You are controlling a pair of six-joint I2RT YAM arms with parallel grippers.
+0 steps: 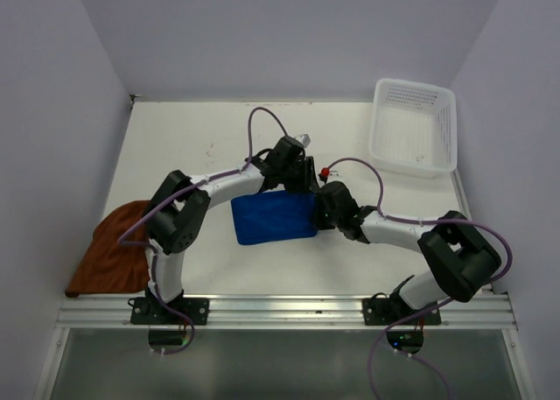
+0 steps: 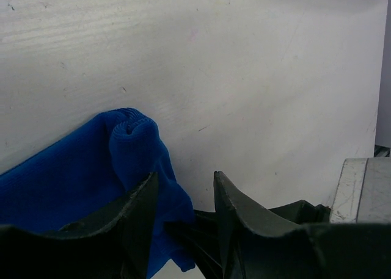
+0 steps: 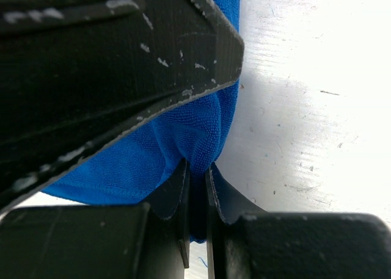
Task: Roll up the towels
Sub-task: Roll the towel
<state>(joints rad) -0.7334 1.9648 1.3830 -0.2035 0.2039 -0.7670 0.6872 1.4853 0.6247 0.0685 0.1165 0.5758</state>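
Table (image 1: 192, 137): a pale, scuffed surface walled on three sides, with both arm bases bolted at its near edge.
Basket (image 1: 411, 159): white perforated plastic, at the far right corner, well apart from both towels.
Rust-brown towel (image 1: 114, 247): crumpled at the near left edge, beside the left arm's base and partly hidden behind that arm.
Blue towel (image 1: 271, 218): lies mid-table between the two arms, mostly flat. Its far right corner is bunched into a small raised fold.
Left gripper (image 2: 183, 199): at the blue towel's far edge, fingers a modest gap apart. The cloth's folded rim lies below the fingers, unpinched.
Right gripper (image 3: 195, 175): at the towel's right edge, fingers drawn nearly together and pinching a fold of blue cloth.
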